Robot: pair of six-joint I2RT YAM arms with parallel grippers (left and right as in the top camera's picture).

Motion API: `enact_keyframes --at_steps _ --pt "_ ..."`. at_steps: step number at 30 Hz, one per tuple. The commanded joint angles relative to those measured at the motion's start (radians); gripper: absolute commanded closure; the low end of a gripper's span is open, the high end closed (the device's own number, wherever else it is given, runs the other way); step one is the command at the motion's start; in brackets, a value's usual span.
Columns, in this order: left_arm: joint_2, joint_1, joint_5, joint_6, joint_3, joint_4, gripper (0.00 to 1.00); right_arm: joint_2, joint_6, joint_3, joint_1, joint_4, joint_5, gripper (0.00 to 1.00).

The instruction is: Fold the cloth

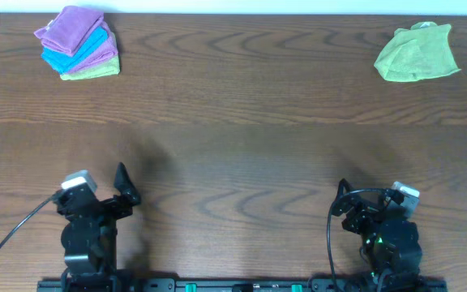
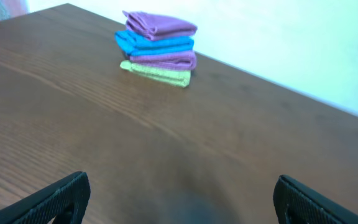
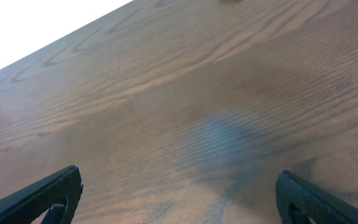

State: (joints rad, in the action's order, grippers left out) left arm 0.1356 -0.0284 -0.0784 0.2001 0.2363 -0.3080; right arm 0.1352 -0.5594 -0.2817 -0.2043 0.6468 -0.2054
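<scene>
A crumpled green cloth (image 1: 417, 53) lies at the far right of the wooden table (image 1: 233, 146). A stack of folded cloths (image 1: 78, 43), purple, blue, purple and green, sits at the far left; it also shows in the left wrist view (image 2: 159, 48). My left gripper (image 1: 125, 186) is open and empty near the front left edge, its fingertips wide apart in the left wrist view (image 2: 182, 196). My right gripper (image 1: 345, 197) is open and empty near the front right, fingers wide apart in the right wrist view (image 3: 179, 196). Both are far from the cloths.
A white wall runs behind the table's far edge. Cables trail from both grippers toward the front edge.
</scene>
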Motion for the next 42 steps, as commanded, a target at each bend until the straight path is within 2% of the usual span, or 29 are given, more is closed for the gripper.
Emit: enact_keyframes --at_steps 1,3,4,8,13,21,42 --pt "-0.021 0.01 0.08 -0.281 -0.02 0.012 0.05 -0.005 -0.012 0.002 0.001 0.0 -0.004 0.01" --pt "-0.021 0.01 0.129 -0.461 -0.021 -0.032 0.05 -0.005 -0.012 0.002 0.001 0.0 -0.004 0.01" --pt "-0.021 0.01 0.13 -0.475 -0.021 -0.059 0.05 -0.005 -0.012 0.002 0.001 0.0 -0.004 0.01" --pt "-0.022 0.01 0.059 -0.348 -0.021 -0.151 0.05 -0.005 -0.012 0.002 0.001 0.0 -0.004 0.01" --pt "-0.053 0.01 -0.01 -0.248 -0.023 -0.223 0.05 -0.005 -0.012 0.002 0.001 0.0 -0.004 0.01" --pt "-0.12 0.01 -0.068 -0.117 -0.097 -0.2 0.05 -0.005 -0.012 0.002 0.001 0.0 -0.004 0.01" --pt "-0.132 0.017 -0.074 -0.117 -0.096 -0.203 0.05 -0.005 -0.012 0.002 0.001 0.0 -0.004 0.01"
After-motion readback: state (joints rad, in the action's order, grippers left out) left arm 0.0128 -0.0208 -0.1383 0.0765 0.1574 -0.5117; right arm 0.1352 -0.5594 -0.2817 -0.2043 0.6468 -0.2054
